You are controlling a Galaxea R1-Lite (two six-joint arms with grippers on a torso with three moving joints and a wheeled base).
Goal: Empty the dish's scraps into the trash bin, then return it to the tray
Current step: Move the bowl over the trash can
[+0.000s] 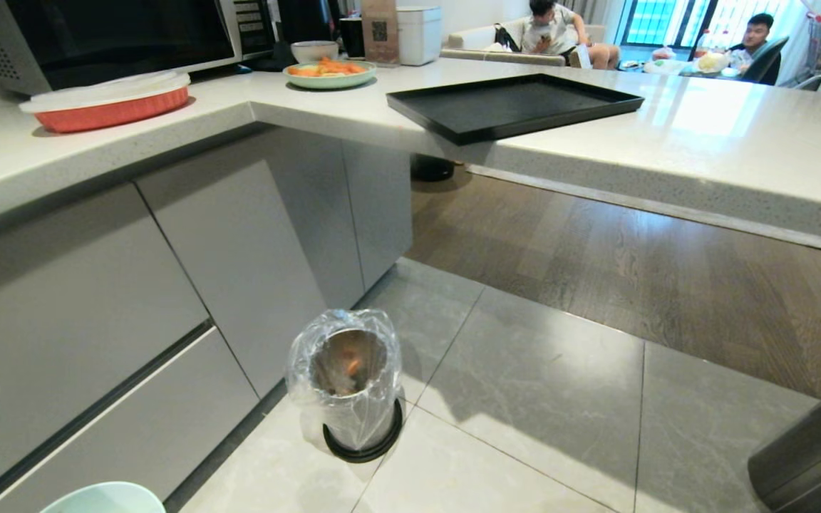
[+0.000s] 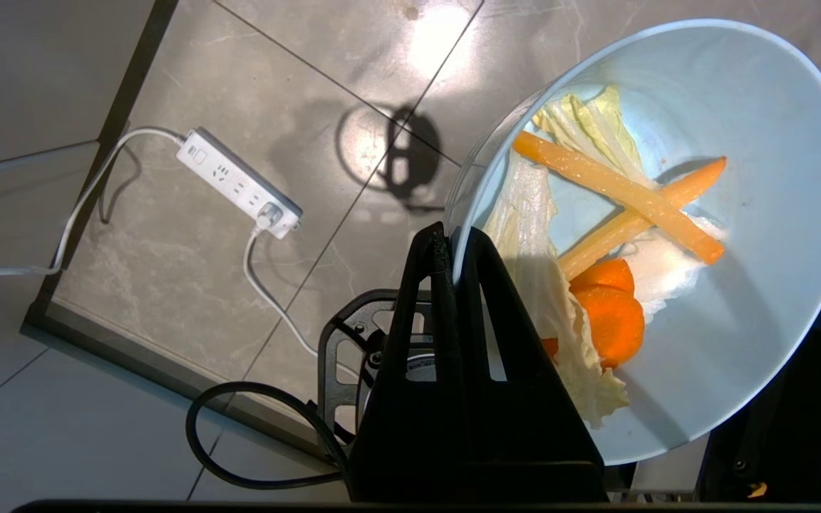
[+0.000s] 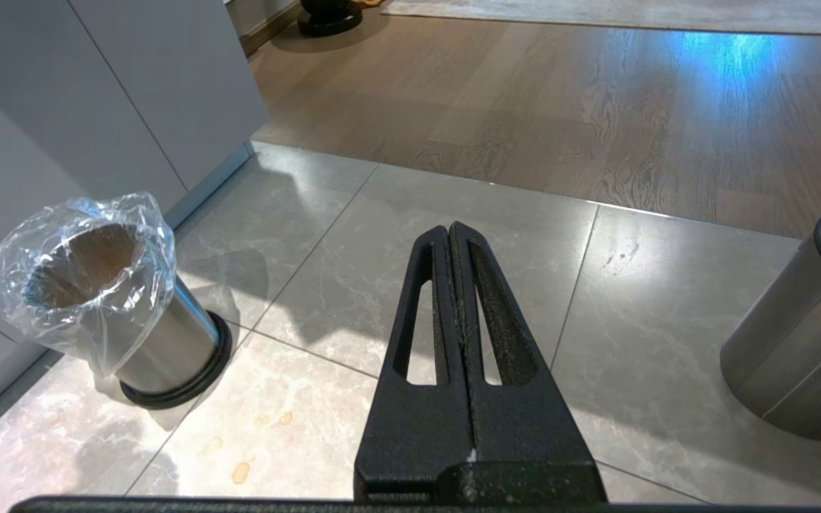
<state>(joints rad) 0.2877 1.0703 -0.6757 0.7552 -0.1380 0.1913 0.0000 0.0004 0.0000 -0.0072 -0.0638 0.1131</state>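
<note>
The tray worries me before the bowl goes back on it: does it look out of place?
Yes. The tray sits askew on the counter, its near corner jutting past the edge over the floor. A bowl set on that corner might tip it. The left tool grips the bowl, scraps inside.

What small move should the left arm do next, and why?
Probably carry the dish forward over the trash bin before tipping. The left gripper pinches its rim, the scraps are inside, and the dish sits at the head view's lower edge, short of the bin.
</note>
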